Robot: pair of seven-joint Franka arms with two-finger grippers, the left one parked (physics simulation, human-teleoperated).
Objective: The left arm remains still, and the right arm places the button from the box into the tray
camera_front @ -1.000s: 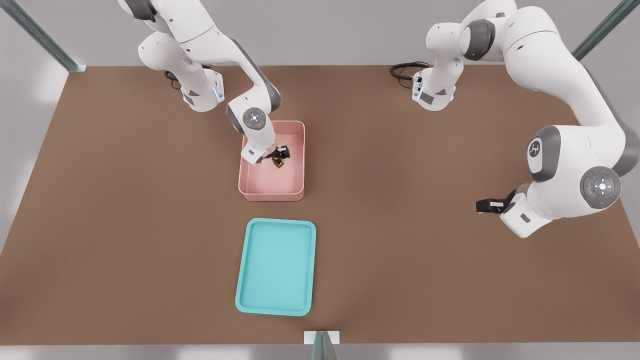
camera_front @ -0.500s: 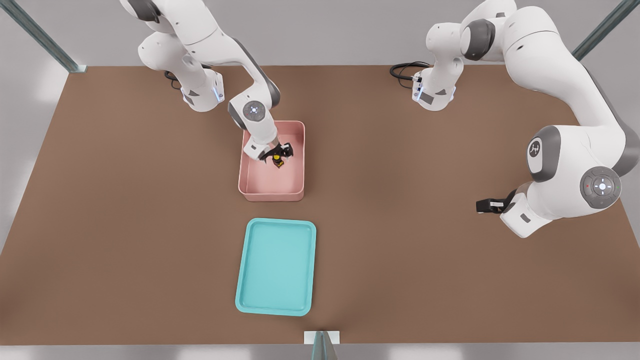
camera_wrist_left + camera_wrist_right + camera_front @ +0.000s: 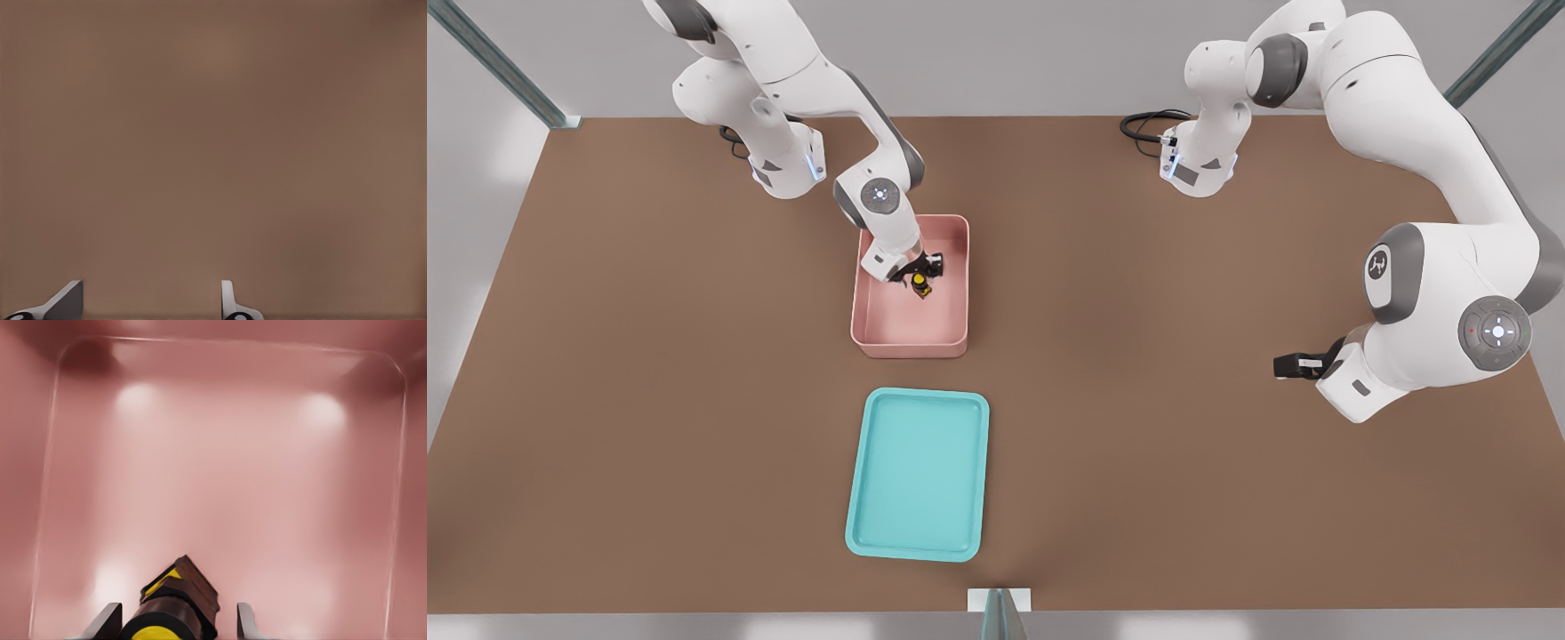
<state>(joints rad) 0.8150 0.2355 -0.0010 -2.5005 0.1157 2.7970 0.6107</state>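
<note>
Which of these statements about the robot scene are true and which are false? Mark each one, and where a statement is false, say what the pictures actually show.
1. The button lies inside the pink box. True.
2. The gripper is over the turquoise tray. False: it is down inside the box, with a finger on either side of the button.
3. The tray already holds the button. False: nothing lies in the tray.
4. In the front view the tray lies nearer the camera than the box. True.
5. The button's cap is red. False: it is yellow.

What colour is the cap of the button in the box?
Yellow, on a black body; the button shows best in the right wrist view, between the end effector fingers.
</note>
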